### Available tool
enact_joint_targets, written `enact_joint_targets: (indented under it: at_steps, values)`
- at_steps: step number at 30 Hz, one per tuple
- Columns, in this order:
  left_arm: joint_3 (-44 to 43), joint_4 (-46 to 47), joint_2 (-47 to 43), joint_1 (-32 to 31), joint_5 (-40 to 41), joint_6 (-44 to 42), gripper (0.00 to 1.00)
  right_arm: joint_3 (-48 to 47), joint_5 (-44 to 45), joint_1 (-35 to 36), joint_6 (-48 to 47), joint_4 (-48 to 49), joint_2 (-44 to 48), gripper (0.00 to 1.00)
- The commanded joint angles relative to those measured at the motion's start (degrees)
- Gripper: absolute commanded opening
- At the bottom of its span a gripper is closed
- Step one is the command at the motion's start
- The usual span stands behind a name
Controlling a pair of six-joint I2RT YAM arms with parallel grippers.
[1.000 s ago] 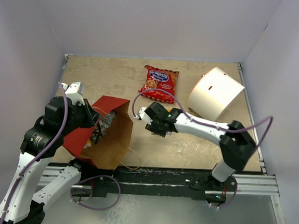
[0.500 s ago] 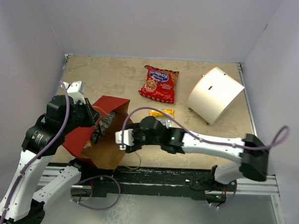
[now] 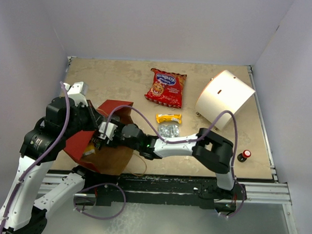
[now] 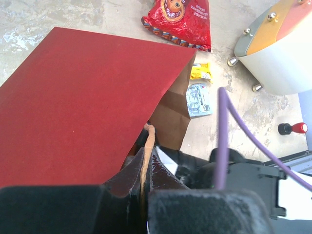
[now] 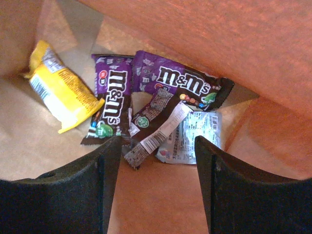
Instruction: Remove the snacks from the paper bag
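Observation:
The paper bag [image 3: 74, 144], red outside and brown inside [image 3: 115, 157], lies at the left with its mouth toward the middle. My left gripper [image 4: 146, 152] is shut on its brown handle. My right gripper [image 5: 158, 146] is open inside the bag, just short of the snacks there. These are two purple candy packets [image 5: 114, 105] [image 5: 180, 83], a yellow packet [image 5: 61, 92], a dark wrapper [image 5: 151, 109] and a silver foil pack [image 5: 195, 136]. Out on the table lie the red cookie bag [image 3: 166, 87], a yellow packet [image 3: 168, 118] and a silver pack [image 3: 170, 130].
A white cylinder [image 3: 225, 98] lies on its side at the back right. A small red-capped black object [image 3: 243, 155] stands near the right front edge. My right arm [image 3: 165, 146] stretches across the front of the table. A purple cable [image 4: 223, 136] crosses the left wrist view.
My right arm has swung left from the middle of the table into the bag's mouth. That uncovered the yellow packet and the silver pack on the table. The left gripper has kept its hold.

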State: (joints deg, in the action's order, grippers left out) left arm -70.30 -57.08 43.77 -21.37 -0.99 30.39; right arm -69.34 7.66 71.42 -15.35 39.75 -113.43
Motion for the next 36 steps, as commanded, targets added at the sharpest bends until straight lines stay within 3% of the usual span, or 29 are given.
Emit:
enact_joint_targets:
  at_steps: [1, 5, 9, 13, 19, 27, 36]
  values:
    - [-4.2, 1.0, 1.9, 0.2, 0.2, -0.1, 0.0, -4.3, 9.6, 0.7, 6.3, 9.4, -3.2, 0.65]
    - [-5.7, 1.4, 3.7, 0.1, -0.1, -0.5, 0.0, -4.9, 14.1, 1.4, 7.3, 14.4, -6.2, 0.66]
    - [-6.3, 1.8, 4.5, 0.1, -0.2, -0.8, 0.0, -6.9, 15.4, 1.4, 6.8, 13.2, -8.9, 0.65]
    - [-7.4, 1.3, 4.4, 0.2, 0.3, -1.9, 0.0, -2.7, 8.9, 1.4, -0.1, 16.7, -8.5, 0.62]
    - [-7.7, 0.6, 3.5, 0.2, 0.3, -2.2, 0.0, -1.6, 7.3, 0.8, -5.0, 16.2, -9.2, 0.64]
    - [-8.6, 0.5, 3.6, 0.2, -0.5, -2.4, 0.0, -5.5, 11.6, 0.8, 3.6, 16.3, -12.5, 0.67]
    - [-8.5, 0.6, 3.6, 0.1, -2.0, -2.1, 0.0, -16.5, 19.5, 0.4, 12.5, 3.9, -19.0, 0.73]
